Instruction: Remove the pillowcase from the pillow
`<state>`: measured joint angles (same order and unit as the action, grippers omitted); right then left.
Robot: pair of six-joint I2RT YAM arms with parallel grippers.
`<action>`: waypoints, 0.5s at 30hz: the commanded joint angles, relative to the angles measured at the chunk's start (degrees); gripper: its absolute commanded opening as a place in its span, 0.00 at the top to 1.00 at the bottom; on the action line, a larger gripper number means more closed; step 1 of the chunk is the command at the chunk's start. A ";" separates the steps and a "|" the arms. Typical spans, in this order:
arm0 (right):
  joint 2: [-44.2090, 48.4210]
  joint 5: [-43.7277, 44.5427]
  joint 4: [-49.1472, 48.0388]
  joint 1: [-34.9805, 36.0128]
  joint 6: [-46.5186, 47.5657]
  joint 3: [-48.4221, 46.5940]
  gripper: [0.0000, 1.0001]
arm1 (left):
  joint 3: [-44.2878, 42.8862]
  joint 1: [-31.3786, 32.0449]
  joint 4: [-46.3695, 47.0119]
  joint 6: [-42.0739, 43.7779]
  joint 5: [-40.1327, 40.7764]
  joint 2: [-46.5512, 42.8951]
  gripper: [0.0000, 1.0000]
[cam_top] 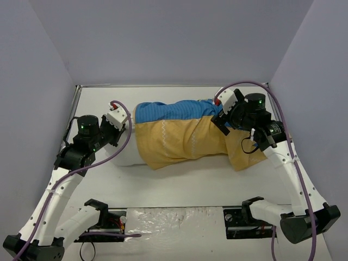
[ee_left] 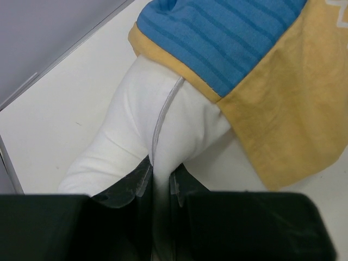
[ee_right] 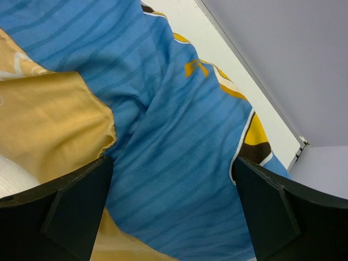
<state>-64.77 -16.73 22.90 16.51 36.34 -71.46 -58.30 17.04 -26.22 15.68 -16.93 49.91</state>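
The pillowcase [cam_top: 176,128] lies across the table, blue pinstriped on the far side and mustard yellow with white zigzags on the near side. It covers most of the white pillow [cam_top: 126,157], whose bare left end sticks out. My left gripper [ee_left: 160,176] is shut on a pinch of the pillow [ee_left: 136,125] at that end, just short of the pillowcase's hem [ee_left: 217,92]. At the right end, my right gripper [ee_right: 171,185] stands open over the blue fabric [ee_right: 179,157], one finger [ee_right: 81,201] on each side. In the top view, the left gripper [cam_top: 122,132] and right gripper [cam_top: 219,120] flank the bundle.
The white table [cam_top: 190,185] is boxed in by grey walls on the left, back and right. Its back edge [cam_top: 163,86] runs close behind the bundle. A yellow and brown cartoon patch [ee_right: 255,138] shows on the pillowcase near the back wall.
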 commanded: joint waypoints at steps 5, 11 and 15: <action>0.08 6.35 2.59 3.52 -2.67 -0.17 0.16 | -1.02 -0.60 5.21 -1.44 -0.83 -0.96 0.98; -2.11 11.89 4.00 3.97 -2.15 1.67 0.36 | -0.93 -0.60 5.30 -1.53 -1.00 -0.87 0.98; -1.41 14.88 4.00 3.88 -1.01 2.47 0.70 | -1.02 -0.69 5.21 -1.27 -0.74 -0.87 0.98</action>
<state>-66.13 -6.94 24.18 20.40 35.22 -70.02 -58.28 16.91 -25.82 15.14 -17.87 49.93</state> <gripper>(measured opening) 0.378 0.105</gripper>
